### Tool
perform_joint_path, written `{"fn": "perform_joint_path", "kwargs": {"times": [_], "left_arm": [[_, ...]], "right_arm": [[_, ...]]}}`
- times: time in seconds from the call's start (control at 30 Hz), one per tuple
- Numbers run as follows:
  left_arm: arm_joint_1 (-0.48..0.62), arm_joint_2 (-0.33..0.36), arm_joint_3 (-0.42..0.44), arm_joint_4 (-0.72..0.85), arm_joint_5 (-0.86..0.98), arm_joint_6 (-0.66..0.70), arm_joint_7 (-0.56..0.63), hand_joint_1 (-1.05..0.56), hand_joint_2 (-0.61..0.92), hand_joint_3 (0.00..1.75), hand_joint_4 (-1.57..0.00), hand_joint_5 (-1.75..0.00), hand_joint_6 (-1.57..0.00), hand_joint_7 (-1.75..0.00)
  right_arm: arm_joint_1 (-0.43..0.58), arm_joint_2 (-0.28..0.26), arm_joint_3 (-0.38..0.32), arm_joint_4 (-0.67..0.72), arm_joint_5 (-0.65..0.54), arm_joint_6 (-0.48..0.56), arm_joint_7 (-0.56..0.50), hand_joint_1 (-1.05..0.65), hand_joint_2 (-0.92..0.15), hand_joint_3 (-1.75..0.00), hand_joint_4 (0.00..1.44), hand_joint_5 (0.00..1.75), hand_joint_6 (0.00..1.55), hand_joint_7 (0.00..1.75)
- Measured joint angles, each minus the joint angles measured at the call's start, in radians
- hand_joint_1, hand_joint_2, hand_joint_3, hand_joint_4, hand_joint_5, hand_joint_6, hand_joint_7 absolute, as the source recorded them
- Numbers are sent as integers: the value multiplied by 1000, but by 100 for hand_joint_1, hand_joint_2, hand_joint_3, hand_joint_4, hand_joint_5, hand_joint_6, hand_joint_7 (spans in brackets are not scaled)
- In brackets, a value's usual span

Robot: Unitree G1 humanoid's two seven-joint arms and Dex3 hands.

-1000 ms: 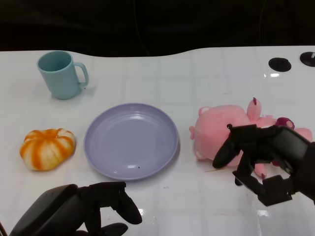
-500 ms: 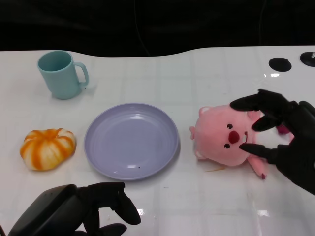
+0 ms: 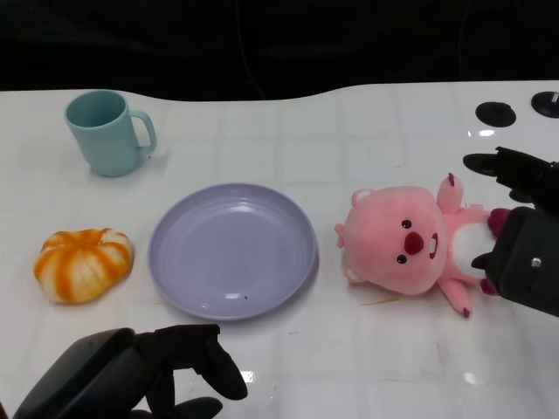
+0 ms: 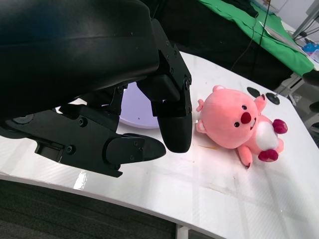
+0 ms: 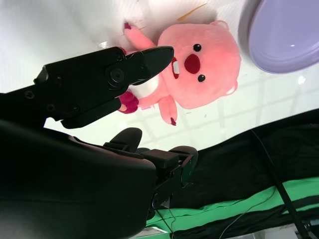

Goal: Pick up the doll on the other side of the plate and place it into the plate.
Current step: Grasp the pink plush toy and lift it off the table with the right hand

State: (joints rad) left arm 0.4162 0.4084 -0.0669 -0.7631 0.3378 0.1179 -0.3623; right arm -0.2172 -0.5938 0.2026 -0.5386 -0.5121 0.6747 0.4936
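A pink plush doll [image 3: 397, 249] lies face up on the white table, just right of the lilac plate [image 3: 175, 271]. My right hand [image 3: 524, 253] is at the doll's far right end, fingers spread, with one finger [image 3: 502, 166] beyond the doll's body. In the right wrist view one finger [image 5: 144, 62] crosses the belly of the doll [image 5: 199, 64], without a grip on it; the plate [image 5: 284, 35] lies past the doll's head. My left hand [image 3: 131, 375] rests low at the front left, holding nothing. The left wrist view shows this hand [image 4: 99, 74], the doll [image 4: 234, 122] and a sliver of the plate [image 4: 134, 107].
A teal mug [image 3: 109, 133] stands at the back left. An orange-and-white pumpkin toy [image 3: 85, 264] lies left of the plate. Two black round fittings [image 3: 496, 113] sit at the table's back right, near its far edge.
My right hand has drawn back to the right, off the doll's head. The doll's face, hidden at first, now shows fully. The left hand has not moved.
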Motion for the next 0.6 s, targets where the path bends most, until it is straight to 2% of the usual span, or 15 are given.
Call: {"fn": "perform_joint_path", "kwargs": {"times": [0.33,0.6], "left_arm": [[1,0,-4,3,2,0,0,-23,92,41,-59,-173,-70,-95],[7,-1,-7,-1,5,3,0,-22,92,41,-59,-174,-70,-95]], "right_arm": [[-112,-23,53,108,-20,-13,107,-69,-84,0,2,71,19,6],[-194,-31,88,243,-20,-38,172,-71,-86,0,7,60,22,2]]}}
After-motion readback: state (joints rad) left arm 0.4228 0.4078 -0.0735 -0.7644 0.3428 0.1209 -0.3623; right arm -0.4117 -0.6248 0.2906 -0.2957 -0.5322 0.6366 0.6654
